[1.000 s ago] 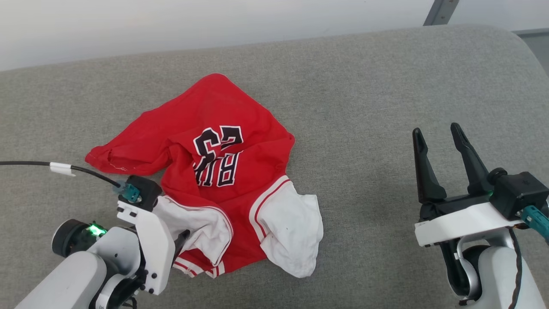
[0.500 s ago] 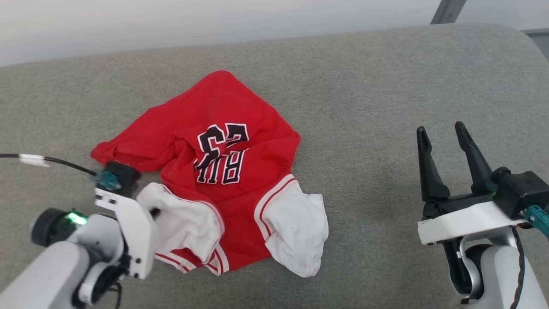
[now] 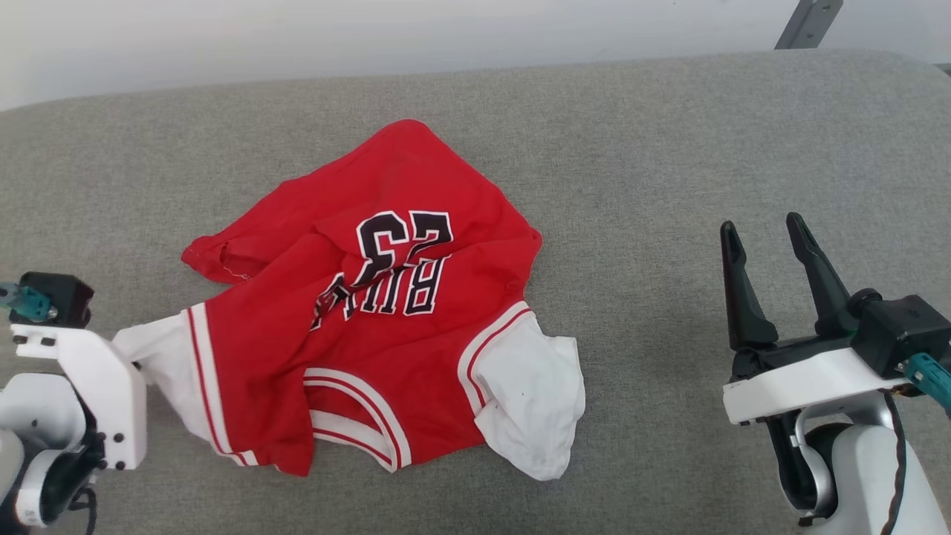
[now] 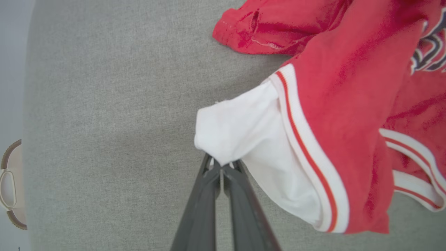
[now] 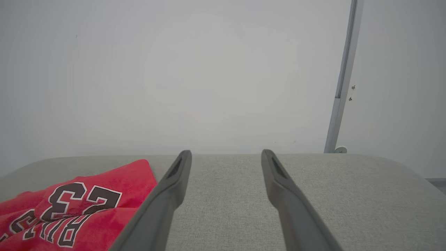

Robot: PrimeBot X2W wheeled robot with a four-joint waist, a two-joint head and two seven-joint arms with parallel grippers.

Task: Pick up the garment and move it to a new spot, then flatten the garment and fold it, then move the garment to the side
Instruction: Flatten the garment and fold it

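Observation:
The garment [image 3: 386, 297], a red jersey with white sleeves and black lettering, lies crumpled on the grey cushion [image 3: 654, 163]. Its left white sleeve [image 4: 244, 129] is stretched out toward the left. My left gripper [image 4: 221, 164] is shut on the tip of that sleeve; in the head view its white wrist [image 3: 82, 371] sits at the far left edge, fingers hidden behind it. The other white sleeve [image 3: 531, 394] lies loose at the garment's lower right. My right gripper [image 3: 765, 238] stands open over bare cushion to the right, well apart from the garment [image 5: 69, 205].
The grey cushion runs across the whole width, with a rounded back edge and a pale wall [image 5: 209, 69] behind it. A grey metal post [image 3: 806, 22] rises at the back right. Bare cushion lies left of and in front of the garment.
My left gripper closed on the white sleeve and pulled it leftward, spreading the garment's lower left out. The head view has shifted a little. The right gripper stayed still.

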